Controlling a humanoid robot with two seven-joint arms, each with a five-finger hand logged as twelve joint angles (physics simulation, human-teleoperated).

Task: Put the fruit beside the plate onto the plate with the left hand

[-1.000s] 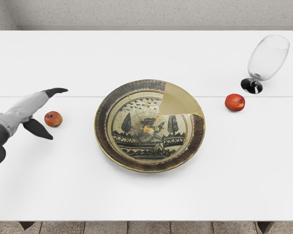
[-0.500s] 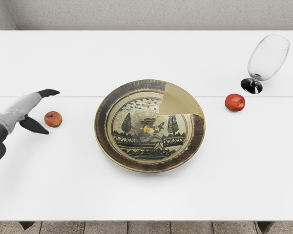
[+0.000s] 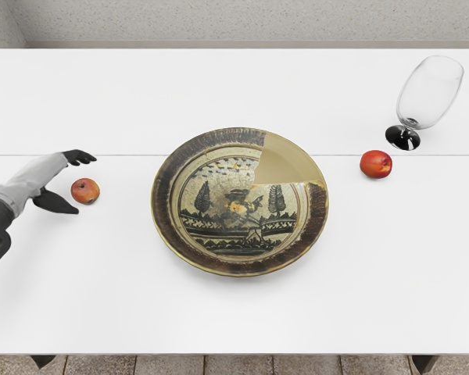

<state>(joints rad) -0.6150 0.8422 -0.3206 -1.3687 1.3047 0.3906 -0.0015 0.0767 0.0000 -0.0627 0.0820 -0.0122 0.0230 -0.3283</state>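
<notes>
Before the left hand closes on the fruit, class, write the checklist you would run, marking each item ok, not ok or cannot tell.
1. Left hand open, holding nothing: ok.
2. Small red fruit lies just ahead of the fingers: ok.
3. Fingers touching that fruit: cannot tell.
4. Fruit on the plate: not ok, it lies on the table.
5. Other fruit and wine glass beyond the plate, off the path: ok.

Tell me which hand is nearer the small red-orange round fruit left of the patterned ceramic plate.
Left. The left hand sits just left of the small red-orange fruit, fingers spread, not closed on it. The right hand is out of view.
</notes>
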